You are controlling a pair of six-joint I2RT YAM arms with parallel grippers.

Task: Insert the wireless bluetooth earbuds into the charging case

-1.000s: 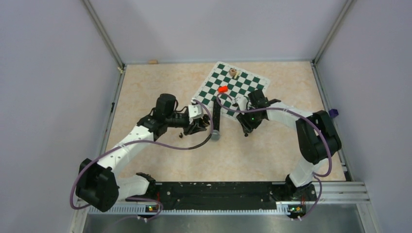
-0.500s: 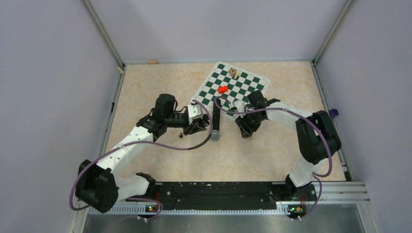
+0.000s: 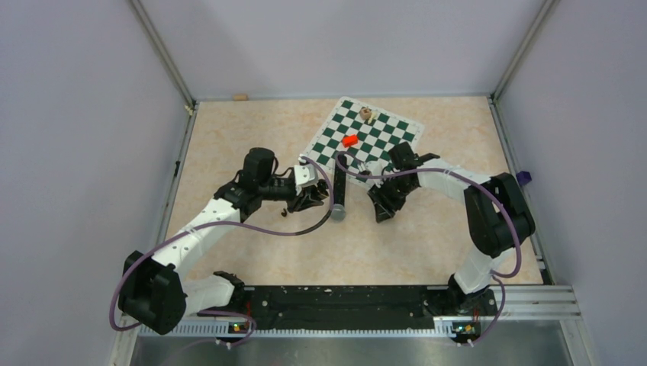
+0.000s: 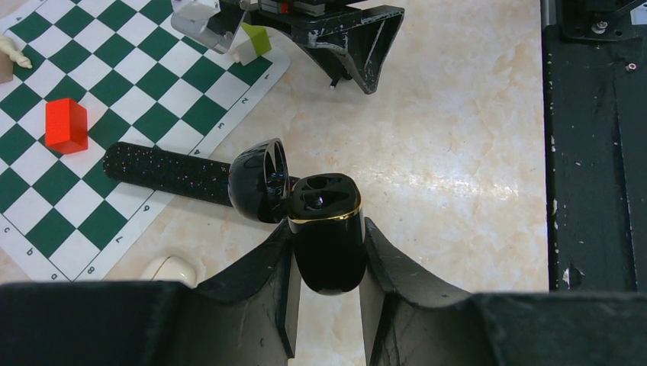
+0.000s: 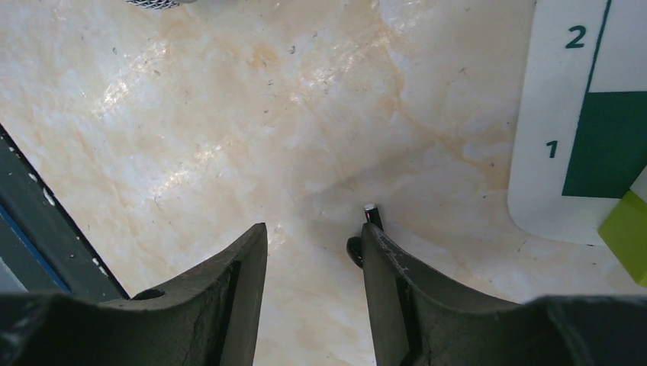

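Observation:
The black charging case (image 4: 329,252) with a gold rim is upright between the fingers of my left gripper (image 4: 328,227), which is shut on its body. Its lid (image 4: 259,180) hangs open to the left, showing dark sockets. My right gripper (image 5: 313,229) is open, low over the bare marble. A small black earbud (image 5: 368,221) lies at the tip of its right finger, half hidden behind that finger. In the top view the left gripper (image 3: 313,197) and right gripper (image 3: 379,213) stand either side of the microphone. A tiny black bit (image 3: 284,213) lies by the left arm.
A black speckled microphone (image 4: 164,169) lies just behind the case, partly on the green-and-white chess mat (image 3: 368,136). On the mat sit a red block (image 4: 65,124) and a yellow-green block (image 5: 630,238). An off-white rounded piece (image 4: 172,268) rests left of the left fingers.
The right gripper has moved a little toward the near edge and slightly left, over the bare marble. The left arm and the case have stayed put.

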